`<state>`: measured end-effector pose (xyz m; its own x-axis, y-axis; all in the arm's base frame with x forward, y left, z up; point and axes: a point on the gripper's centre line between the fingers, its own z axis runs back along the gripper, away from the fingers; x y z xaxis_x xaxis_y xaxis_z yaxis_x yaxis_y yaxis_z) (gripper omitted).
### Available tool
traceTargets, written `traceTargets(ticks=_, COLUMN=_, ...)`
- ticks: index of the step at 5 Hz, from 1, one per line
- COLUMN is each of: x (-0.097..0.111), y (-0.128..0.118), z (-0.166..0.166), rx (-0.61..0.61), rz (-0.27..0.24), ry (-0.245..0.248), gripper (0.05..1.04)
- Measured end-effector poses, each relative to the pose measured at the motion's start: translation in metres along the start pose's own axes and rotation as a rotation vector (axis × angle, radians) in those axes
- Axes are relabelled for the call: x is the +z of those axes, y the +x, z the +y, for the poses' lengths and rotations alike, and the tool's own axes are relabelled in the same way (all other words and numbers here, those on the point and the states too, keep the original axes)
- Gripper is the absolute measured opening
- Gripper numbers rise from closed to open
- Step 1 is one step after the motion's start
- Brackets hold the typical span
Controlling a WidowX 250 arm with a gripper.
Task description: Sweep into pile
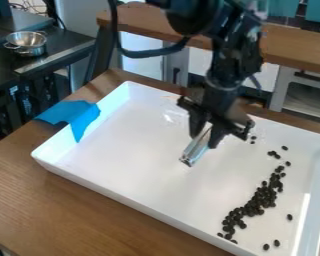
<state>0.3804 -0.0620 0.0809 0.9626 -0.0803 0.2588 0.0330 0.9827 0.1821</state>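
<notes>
Broadly, the wooden bench (76, 205) fills much of the foreground, with a wood-topped counter (289, 45) behind its far edge. On the bench lies a large white rectangular tray (122, 150) with raised walls; its left corner sits inward from the bench's left edge. The black arm (219, 75) comes in from the top, and its claw (204, 141) hangs over the tray, nearer the far edge than the near one. A strip of blue tape is stuck over the tray's left wall, part outside it and one pointed end inside. At the upper left, a two-handled steel pot (27, 44) stands upright on a dark counter (62, 50). The claw is closed around a narrow silvery tool (195, 151), which slants down towards the tray floor.

Smallest are the black beans (256, 201), all in the tray's right part. Most form an uneven band, thickest in the middle, running from partway along the right side down to the near edge. A few lie loose between the band and the right wall, and others are scattered towards the far edge, near the claw.
</notes>
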Motion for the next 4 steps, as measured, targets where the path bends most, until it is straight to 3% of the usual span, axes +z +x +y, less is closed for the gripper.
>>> traceTargets(ticks=1, x=-0.001, y=-0.009, z=0.001, rx=0.046, rz=0.053, ry=-0.013, gripper=0.362)
traceTargets(ticks=2, x=-0.017, y=-0.023, z=-0.002, rx=0.086, rz=0.155, ry=-0.009, gripper=0.362)
traceTargets(ticks=4, x=-0.023, y=-0.039, z=-0.025, rx=0.043, rz=0.169, ry=-0.021, gripper=0.362)
